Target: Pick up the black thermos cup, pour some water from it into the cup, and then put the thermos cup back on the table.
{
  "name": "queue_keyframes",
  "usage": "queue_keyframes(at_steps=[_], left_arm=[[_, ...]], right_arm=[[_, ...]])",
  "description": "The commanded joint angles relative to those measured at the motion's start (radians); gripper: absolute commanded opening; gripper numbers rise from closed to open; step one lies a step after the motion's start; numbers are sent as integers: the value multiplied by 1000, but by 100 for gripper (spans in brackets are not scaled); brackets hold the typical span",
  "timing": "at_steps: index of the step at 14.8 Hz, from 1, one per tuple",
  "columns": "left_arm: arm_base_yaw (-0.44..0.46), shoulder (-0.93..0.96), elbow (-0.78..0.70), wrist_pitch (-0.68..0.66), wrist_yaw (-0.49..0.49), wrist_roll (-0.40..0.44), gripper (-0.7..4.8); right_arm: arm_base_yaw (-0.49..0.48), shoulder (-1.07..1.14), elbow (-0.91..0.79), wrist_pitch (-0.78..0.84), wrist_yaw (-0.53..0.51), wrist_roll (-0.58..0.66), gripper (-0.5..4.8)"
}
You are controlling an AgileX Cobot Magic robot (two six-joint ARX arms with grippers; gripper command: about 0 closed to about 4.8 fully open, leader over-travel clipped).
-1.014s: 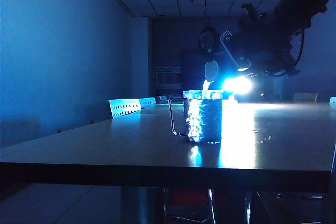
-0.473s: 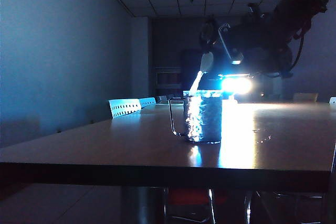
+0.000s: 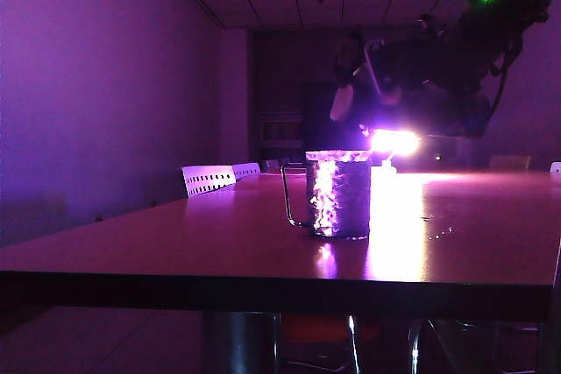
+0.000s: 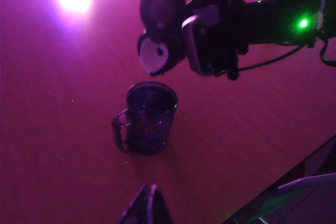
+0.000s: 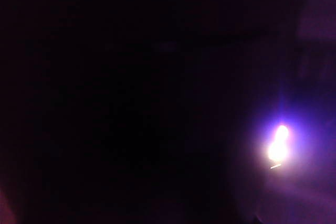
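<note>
The black thermos cup hangs tilted in the right pincer's clamp, above the cup on the table. The left pincer, fingertips together, hovers near the cup.

The cup stands on the table, the black thermos cup tilted above it

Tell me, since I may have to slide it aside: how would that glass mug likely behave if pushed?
The cup looks like thin glass, so probably fragile if knocked. It stands upright with liquid inside, so likely heavier than empty and apt to slosh. The glossy table suggests it would slide rather than tip, unless caught by its handle.
</note>
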Motion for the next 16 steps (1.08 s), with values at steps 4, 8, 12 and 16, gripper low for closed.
queue_keyframes(at_steps=[4, 8, 12, 16], left_arm=[[-1, -2, 5, 6, 0, 0, -6], [-1, -2, 5, 6, 0, 0, -5], [-1, -2, 5, 6, 0, 0, -5], [-1, -2, 5, 6, 0, -4, -5]], right_arm=[[-32, -14, 11, 79, -83, 378, 85], [-120, -14, 11, 102, -323, 611, 85], [-226, -14, 10, 102, -550, 706, 85], [-255, -14, 11, 101, -614, 705, 85]])
